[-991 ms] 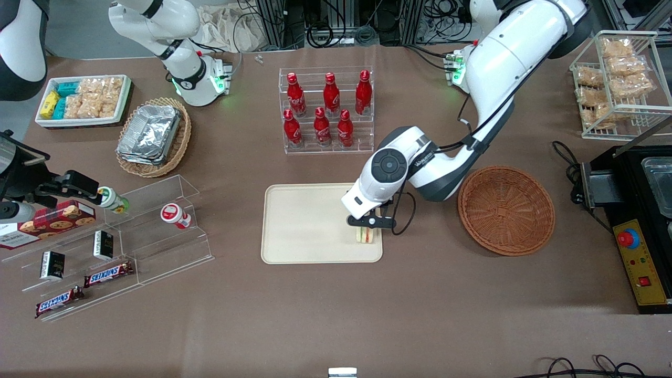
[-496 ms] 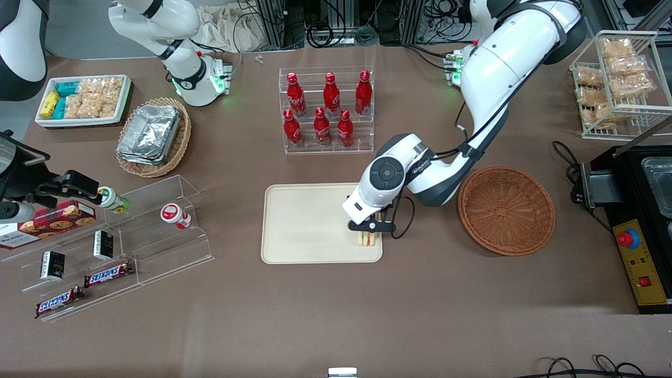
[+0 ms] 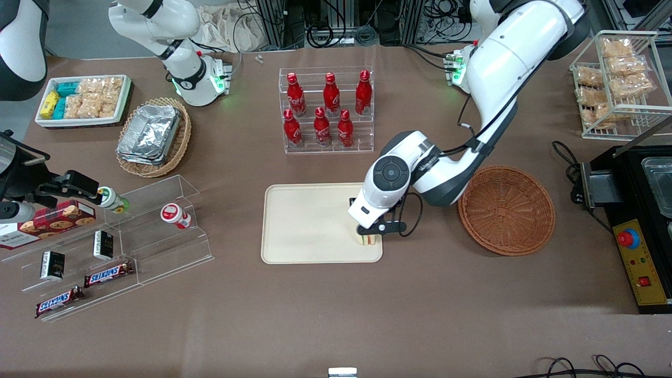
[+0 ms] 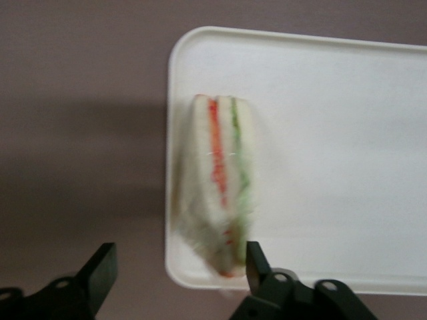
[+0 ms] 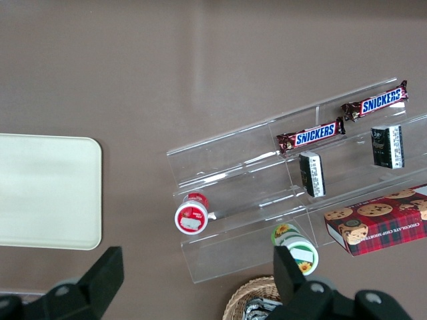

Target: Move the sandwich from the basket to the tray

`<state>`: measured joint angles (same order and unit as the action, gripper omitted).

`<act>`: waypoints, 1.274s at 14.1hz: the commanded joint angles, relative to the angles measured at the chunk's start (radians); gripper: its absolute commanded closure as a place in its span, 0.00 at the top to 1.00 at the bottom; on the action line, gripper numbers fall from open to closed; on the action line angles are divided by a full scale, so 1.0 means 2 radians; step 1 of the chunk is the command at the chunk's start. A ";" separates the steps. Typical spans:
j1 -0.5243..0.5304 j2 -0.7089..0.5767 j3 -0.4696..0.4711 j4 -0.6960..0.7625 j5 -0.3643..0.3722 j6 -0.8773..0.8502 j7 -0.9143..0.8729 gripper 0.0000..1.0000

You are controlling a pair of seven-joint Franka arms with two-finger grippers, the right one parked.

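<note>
One sandwich (image 4: 223, 180) on tray (image 4: 333, 133) corner, below spread claw (image 4: 177, 267), released

Front overhead; wrists close, sharing tray (image 3: 304, 226).

red-green-striped white sandwich (image 4: 220, 180), cream tray (image 4: 347, 133)

Big white arm (image 3: 504, 52), smooth, round & shiny. Dark grey bands at the bends. Round grey cap (image 3: 391, 171) w/ ring marks on the wrist joint. Tiny white letters on the blk strap next to it. Thin blk cable (image 3: 475, 134) along the outside, w/ a loop near the hand. Green light (image 3: 455, 76) at the base. Blk gripper (image 4: 179, 257) w/ two pointy fingers (image 4: 101, 263) spread wide, small round holes at their roots, just over a corner of the tray (image 3: 294, 220).
</note>
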<state>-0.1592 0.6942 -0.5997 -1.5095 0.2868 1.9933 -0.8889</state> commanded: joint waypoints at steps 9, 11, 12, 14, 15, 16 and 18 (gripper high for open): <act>0.099 -0.145 -0.001 -0.013 -0.048 -0.227 0.170 1.00; 0.125 -0.168 -0.001 -0.012 -0.048 -0.253 0.207 1.00; 0.143 -0.182 0.000 -0.011 -0.047 -0.261 0.239 1.00; 0.185 -0.207 0.000 -0.010 -0.048 -0.276 0.330 1.00; 0.206 -0.214 0.000 -0.007 -0.051 -0.282 0.366 1.00; 0.225 -0.217 0.000 -0.003 -0.058 -0.289 0.384 1.00; 0.245 -0.221 0.001 0.001 -0.059 -0.290 0.391 1.00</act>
<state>0.2953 0.2695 -0.5907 -1.5058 0.1837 1.4313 -0.1414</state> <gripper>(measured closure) 0.000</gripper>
